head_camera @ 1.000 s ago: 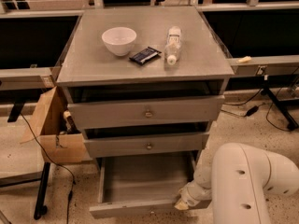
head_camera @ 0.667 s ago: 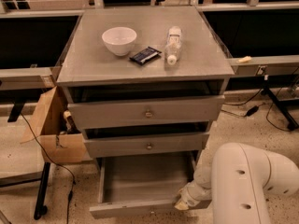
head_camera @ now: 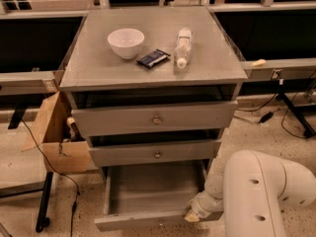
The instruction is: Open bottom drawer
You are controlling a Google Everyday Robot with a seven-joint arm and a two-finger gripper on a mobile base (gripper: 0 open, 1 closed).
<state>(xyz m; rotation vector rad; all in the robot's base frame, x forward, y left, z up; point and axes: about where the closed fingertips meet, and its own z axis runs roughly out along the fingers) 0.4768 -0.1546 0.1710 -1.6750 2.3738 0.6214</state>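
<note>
I found the bottom drawer [head_camera: 150, 194] pulled well out beneath the two upper drawers [head_camera: 155, 135], grey inside exposed. Its front panel showed only edge-on. The hand [head_camera: 194, 214] sat at the panel's right end, visible beside the arm [head_camera: 256, 196]; it was partly open, though I could not tell whether its fingers were moving. The frame's lower edge cut the arm off.

No text can be read, even on the packet [head_camera: 153, 58] or bottle [head_camera: 182, 47]; gripper [head_camera: 193, 215] at the bottom drawer [head_camera: 148, 221]'s front right corner.
</note>
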